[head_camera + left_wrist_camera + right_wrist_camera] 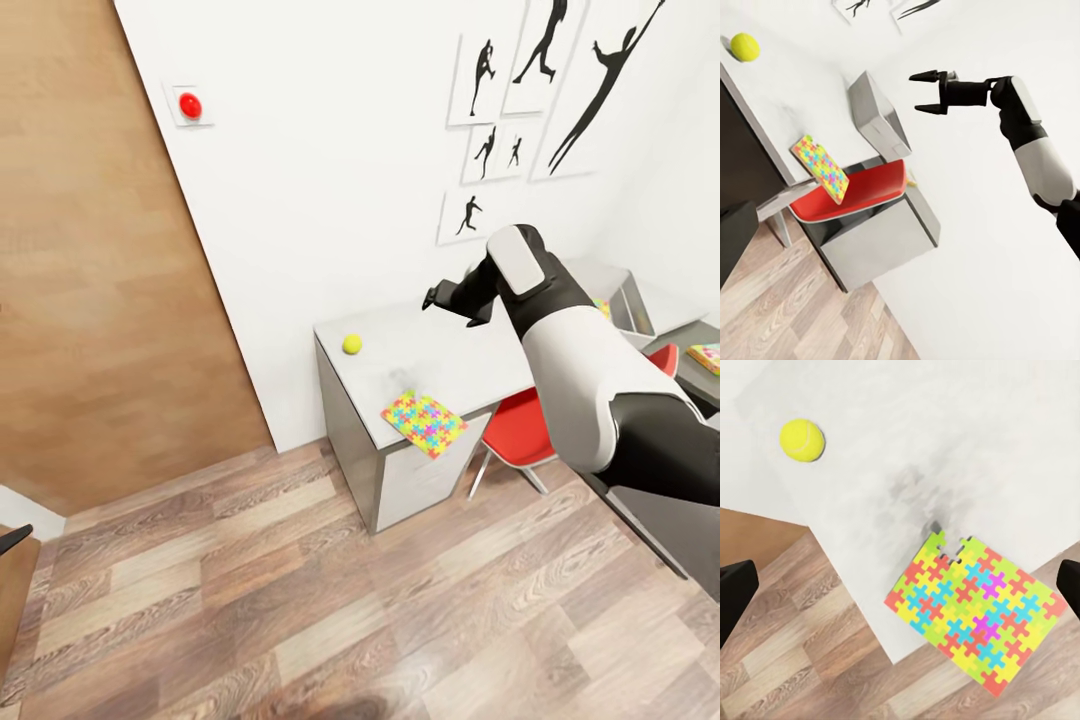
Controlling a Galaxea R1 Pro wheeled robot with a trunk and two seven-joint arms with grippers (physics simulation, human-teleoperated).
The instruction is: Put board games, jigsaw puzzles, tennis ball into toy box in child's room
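Observation:
On the pale table (450, 365) the yellow tennis ball (352, 344) (802, 440) lies near the wall-side corner. A multicoloured jigsaw puzzle (423, 422) (975, 611) (821, 169) overhangs the table's front edge. My right gripper (447, 297) (934, 92) hovers open and empty above the table, between the ball and the grey toy box (632, 310) (877, 112); its fingertips (735, 600) show at the edges of the right wrist view. My left gripper (900, 232) looks open, with one dark finger (735, 240) at the picture's edge. The bed is out of view.
A red chair (520, 430) (862, 191) is tucked under the table. A colourful flat item (706, 355) lies on the dark cabinet top at the right. A wooden door (90, 260) stands left of the table. The floor (300, 600) is wood plank.

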